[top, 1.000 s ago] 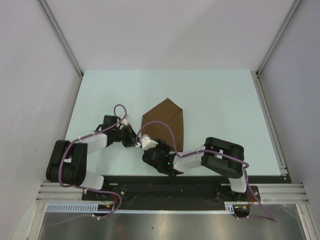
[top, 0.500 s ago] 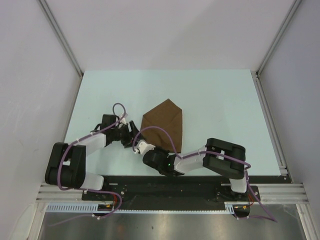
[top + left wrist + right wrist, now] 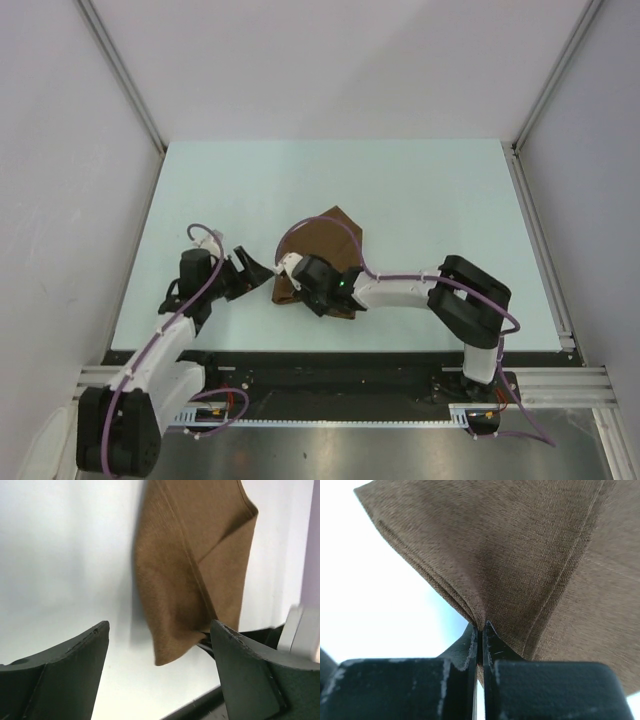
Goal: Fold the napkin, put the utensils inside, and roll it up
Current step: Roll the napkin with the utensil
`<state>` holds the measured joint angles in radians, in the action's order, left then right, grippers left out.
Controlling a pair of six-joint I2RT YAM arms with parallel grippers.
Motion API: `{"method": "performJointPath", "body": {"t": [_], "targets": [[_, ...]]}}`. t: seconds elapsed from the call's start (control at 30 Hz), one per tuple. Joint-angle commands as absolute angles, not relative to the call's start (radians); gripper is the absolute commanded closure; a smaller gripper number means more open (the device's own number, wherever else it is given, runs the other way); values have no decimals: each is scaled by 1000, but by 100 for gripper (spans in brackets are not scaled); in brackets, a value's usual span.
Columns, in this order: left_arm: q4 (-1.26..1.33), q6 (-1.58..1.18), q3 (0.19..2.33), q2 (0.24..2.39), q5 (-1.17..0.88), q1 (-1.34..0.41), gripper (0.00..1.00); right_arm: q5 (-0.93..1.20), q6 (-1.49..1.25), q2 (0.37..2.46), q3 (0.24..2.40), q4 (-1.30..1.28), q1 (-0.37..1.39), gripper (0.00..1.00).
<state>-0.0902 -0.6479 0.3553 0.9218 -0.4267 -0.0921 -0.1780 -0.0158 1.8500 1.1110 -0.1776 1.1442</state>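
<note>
Since a second ago the left hand (image 3: 257, 272) has let go, spread wide and drawn back just left of the napkin (image 3: 335, 238). The right hand (image 3: 286, 282) has clamped onto its near edge. The napkin lies mid-desk (image 3: 440, 200), its long axis near-to-far and its peak pointing away from the arm bases. Only the right wrist view shows the layers pinched between the closed jaws. The left wrist view shows the diagonal seam.

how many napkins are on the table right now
1. The dark-brown napkin lies folded near the front middle of the table, one edge pinched in the shut right gripper. No second napkin shows, though the right arm covers part of the cloth.
</note>
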Motion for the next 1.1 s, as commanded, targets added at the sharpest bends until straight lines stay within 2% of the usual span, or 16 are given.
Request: {"method": "performJointPath", "body": {"t": [0.0, 0.17, 0.37, 0.47, 0.6, 0.77, 1.07], "targets": [[-106, -627, 321, 783, -275, -87, 15, 180, -103, 1835, 1176, -290, 1057, 100], [-115, -569, 301, 661, -261, -109, 21, 392, -120, 1931, 1282, -376, 961, 100], [-146, -575, 301, 681, -250, -242, 25, 523, -118, 2043, 1364, -454, 904, 100], [-176, -618, 310, 722, -281, -300, 25, 560, -117, 2092, 1404, -486, 891, 100], [-230, -649, 321, 700, -225, -405, 24, 584, -121, 2137, 1431, -512, 859, 100], [-120, -742, 273, 753, -362, -417, 23, 600, -124, 2158, 1451, -525, 841, 100], [-5, -739, 290, 914, -402, -436, 22, 601, -133, 2164, 1450, -522, 827, 100]]}}
